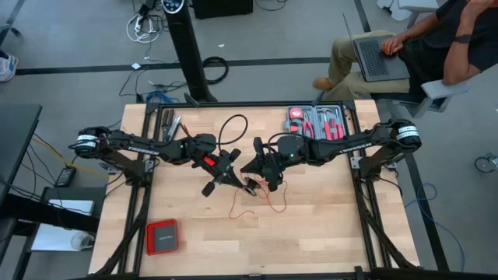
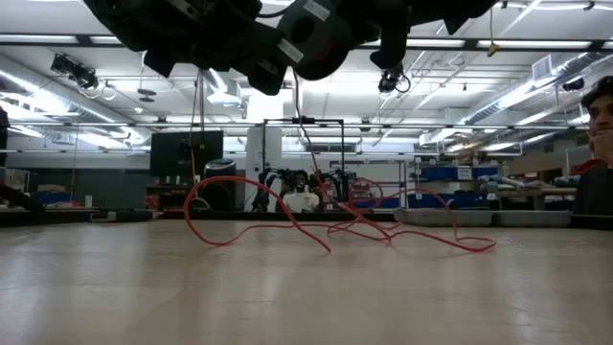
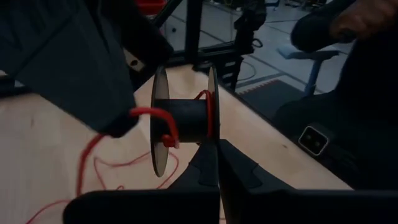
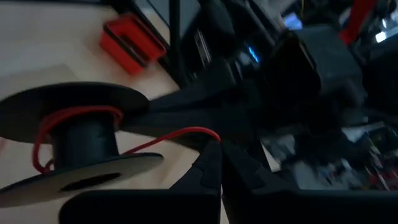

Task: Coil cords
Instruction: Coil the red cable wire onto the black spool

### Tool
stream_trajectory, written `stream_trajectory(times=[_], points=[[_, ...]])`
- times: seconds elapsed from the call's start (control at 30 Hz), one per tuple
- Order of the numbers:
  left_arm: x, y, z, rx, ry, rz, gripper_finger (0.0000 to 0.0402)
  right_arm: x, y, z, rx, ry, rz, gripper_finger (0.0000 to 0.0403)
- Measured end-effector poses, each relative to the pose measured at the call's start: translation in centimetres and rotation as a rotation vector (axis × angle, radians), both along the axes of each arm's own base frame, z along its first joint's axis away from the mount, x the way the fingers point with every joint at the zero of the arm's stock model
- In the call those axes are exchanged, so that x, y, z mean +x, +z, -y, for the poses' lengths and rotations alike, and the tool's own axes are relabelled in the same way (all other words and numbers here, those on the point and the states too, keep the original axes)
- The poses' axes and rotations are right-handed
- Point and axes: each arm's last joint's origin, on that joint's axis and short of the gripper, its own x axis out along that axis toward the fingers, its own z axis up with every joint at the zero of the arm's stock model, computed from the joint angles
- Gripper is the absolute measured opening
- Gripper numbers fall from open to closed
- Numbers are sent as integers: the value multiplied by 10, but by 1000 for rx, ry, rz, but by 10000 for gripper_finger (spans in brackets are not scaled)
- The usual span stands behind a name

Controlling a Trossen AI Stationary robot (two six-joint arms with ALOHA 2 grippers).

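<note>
The left gripper [image 1: 231, 176] is closed on the rim of a black spool [image 3: 185, 121], holding it above the middle of the wooden table [image 1: 327, 225]; in the left wrist view its two dark fingers [image 3: 208, 171] meet at the edge of one spool flange. The right gripper [image 1: 250, 185] sits just beside the spool, and its fingers [image 4: 214, 165] are pinched shut on the red cord [image 4: 177, 135], which runs from that pinch to the spool's core, where a few turns are wound. From the right gripper the rest of the cord [image 1: 261, 201] hangs down and lies in loose, untidy loops on the table beneath and just in front of the two grippers; the low view shows these loops [image 2: 335, 225] sprawled over the wood, with one strand rising to the arms overhead. A grey tool tray [image 1: 320, 121] with red-handled tools stands at the table's far edge, behind the right arm. A flat red box [image 1: 162, 236] lies near the table's front left corner, well apart from the spool. Beyond the table's far right corner a person [image 1: 436, 39] sits with a laptop [image 1: 376, 56].
</note>
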Motion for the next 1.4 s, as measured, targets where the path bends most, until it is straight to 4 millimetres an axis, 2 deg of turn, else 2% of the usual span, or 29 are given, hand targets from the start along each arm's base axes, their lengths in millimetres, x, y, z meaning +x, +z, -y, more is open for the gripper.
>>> stream_trajectory(times=[0.4,0.77,1.07,1.23,1.4], points=[[-4,-7,-17,37,262,-128,0,-33,16,-3,-38,-237,-146,0],[-3,-8,-25,183,470,-109,0,-46,5,-13,-50,-448,-271,0],[2,3,-21,362,540,50,0,-48,-3,6,206,-654,-288,10],[3,7,-13,472,568,100,0,-50,-12,15,358,-692,-308,31],[3,6,-3,558,599,96,0,-55,-18,14,412,-709,-305,40]])
